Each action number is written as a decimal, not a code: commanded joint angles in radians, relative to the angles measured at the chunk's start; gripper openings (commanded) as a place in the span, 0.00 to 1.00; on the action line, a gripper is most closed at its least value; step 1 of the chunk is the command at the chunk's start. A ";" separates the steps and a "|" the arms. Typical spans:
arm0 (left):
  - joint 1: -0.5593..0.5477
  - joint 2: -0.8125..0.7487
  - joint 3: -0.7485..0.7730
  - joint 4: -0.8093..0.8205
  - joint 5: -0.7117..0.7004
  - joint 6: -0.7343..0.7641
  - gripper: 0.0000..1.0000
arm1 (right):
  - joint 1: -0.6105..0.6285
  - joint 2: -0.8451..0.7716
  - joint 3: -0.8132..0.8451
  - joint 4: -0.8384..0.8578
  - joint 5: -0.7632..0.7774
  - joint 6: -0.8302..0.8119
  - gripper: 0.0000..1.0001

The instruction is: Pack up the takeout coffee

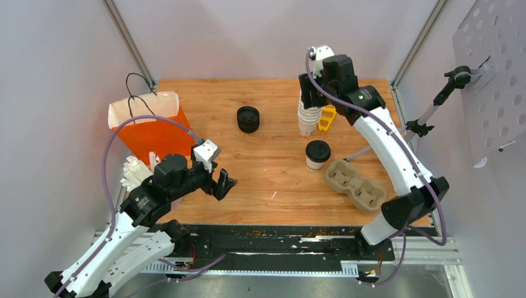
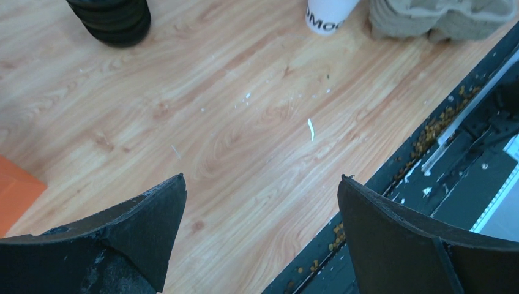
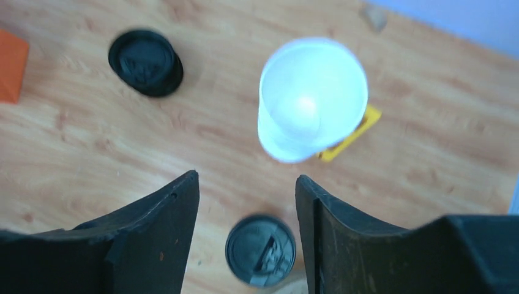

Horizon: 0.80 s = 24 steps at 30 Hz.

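While one lidded coffee cup [image 1: 317, 155] stands on the bench [image 1: 267, 167] just beside the cardboard carrier [image 1: 355, 184], well apart from the orange bag [image 1: 155, 133], we judge the packing barely begun; we see no second lidded cup, and the bag's inside is hidden. Right claw [image 3: 248, 179]: partly spread, empty, above the stack of lidless cups [image 3: 312, 98]. Left claw [image 2: 262, 179]: wide, empty, near the bag. A stack of black lids [image 1: 248, 119] lies between cup and bag.
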 commanded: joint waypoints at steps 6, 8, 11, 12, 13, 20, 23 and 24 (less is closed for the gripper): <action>0.002 -0.048 -0.041 0.067 0.066 0.000 1.00 | -0.003 0.268 0.356 -0.029 0.014 -0.195 0.58; 0.002 -0.049 -0.037 0.067 0.067 -0.011 1.00 | -0.003 0.296 0.383 -0.034 0.009 -0.206 0.57; 0.002 -0.055 -0.062 0.084 0.066 -0.014 1.00 | -0.005 0.321 0.399 -0.033 0.011 -0.218 0.49; 0.002 -0.056 -0.072 0.089 0.070 -0.015 1.00 | -0.006 0.328 0.399 -0.031 0.011 -0.223 0.48; 0.002 -0.056 -0.079 0.093 0.074 -0.017 1.00 | -0.007 0.336 0.397 -0.031 0.015 -0.230 0.46; 0.001 -0.066 -0.083 0.088 0.068 -0.015 1.00 | -0.018 0.390 0.406 -0.054 0.038 -0.253 0.39; 0.002 -0.069 -0.084 0.084 0.062 -0.014 1.00 | -0.022 0.395 0.401 -0.048 0.041 -0.254 0.35; 0.002 -0.068 -0.084 0.083 0.060 -0.014 1.00 | -0.022 0.395 0.397 -0.045 0.040 -0.257 0.33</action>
